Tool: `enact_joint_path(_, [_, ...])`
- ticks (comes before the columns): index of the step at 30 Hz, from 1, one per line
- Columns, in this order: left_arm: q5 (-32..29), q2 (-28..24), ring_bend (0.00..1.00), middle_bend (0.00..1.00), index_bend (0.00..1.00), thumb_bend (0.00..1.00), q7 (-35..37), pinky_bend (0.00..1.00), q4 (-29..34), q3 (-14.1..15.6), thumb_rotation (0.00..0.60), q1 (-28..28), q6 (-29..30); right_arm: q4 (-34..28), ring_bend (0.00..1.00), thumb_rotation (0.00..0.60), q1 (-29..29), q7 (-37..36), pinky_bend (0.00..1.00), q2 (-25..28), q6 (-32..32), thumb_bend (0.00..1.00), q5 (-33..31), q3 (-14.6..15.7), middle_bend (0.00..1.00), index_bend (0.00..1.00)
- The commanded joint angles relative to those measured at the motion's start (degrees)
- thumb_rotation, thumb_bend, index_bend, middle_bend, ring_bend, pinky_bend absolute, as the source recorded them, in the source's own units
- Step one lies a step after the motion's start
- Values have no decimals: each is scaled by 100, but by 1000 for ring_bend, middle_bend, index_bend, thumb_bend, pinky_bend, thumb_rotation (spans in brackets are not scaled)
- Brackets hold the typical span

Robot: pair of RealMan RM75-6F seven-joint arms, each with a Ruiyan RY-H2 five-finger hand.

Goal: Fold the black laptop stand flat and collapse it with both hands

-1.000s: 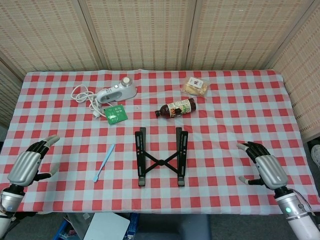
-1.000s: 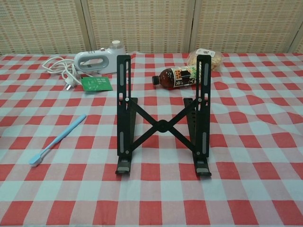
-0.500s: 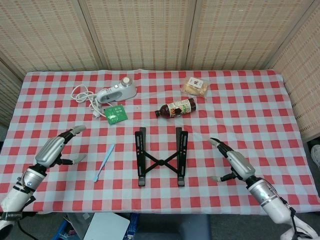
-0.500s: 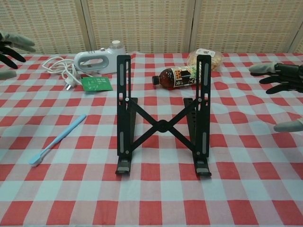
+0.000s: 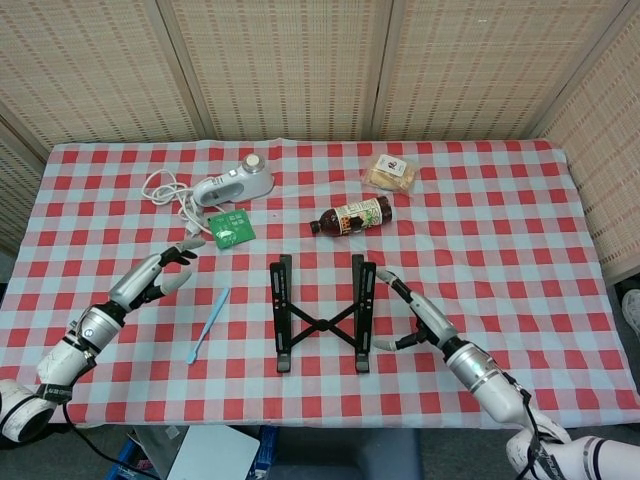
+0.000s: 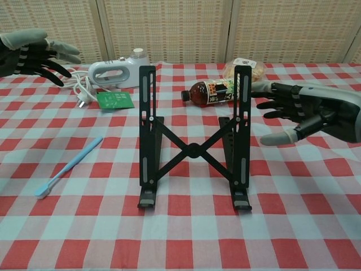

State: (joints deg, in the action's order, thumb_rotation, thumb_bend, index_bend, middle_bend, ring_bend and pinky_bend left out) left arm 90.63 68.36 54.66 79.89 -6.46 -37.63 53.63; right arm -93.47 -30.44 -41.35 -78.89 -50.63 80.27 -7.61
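The black laptop stand (image 5: 323, 315) (image 6: 194, 141) stands unfolded in the middle of the checkered table, two slotted rails joined by an X brace. My right hand (image 5: 412, 308) (image 6: 302, 113) hovers open just right of the right rail, fingers spread toward it, not touching. My left hand (image 5: 165, 269) (image 6: 31, 49) is open too, fingers spread, well to the left of the stand, above the table near the blue stick.
A blue stick (image 5: 208, 325) (image 6: 67, 166) lies left of the stand. Behind are a green packet (image 5: 231, 228), a white handheld appliance (image 5: 232, 184) with cord, a lying bottle (image 5: 351, 216) (image 6: 210, 92) and a wrapped snack (image 5: 392, 172). Woven screens close off the back.
Both hands have moved inward toward the stand from the table's near corners. The right hand now sits close beside the right rail. The stand has not moved.
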Motion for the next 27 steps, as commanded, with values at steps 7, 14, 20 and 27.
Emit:
enact_joint_path(7, [-97,315,213,130,128,220,988,241,-395,76,110,-352,-316,147,0,600,-243,-249,8,-488,179,0,-148,-148,0,0])
enact_joint_path(14, [-44,431,216,131,131,220,1348,244,-593,195,113,-463,-334,98,0,600,-412,-172,8,-754,276,0,-243,-240,0,0])
enact_joint_path(20, [-18,533,223,142,155,220,1619,248,-625,305,117,-489,-271,-27,0,600,-625,-306,8,-707,682,0,-284,-249,0,0])
enact_joint_path(27, [169,645,237,170,181,220,2217,260,-472,513,147,-541,-205,134,0,600,-675,-499,8,-648,713,0,-29,-155,6,0])
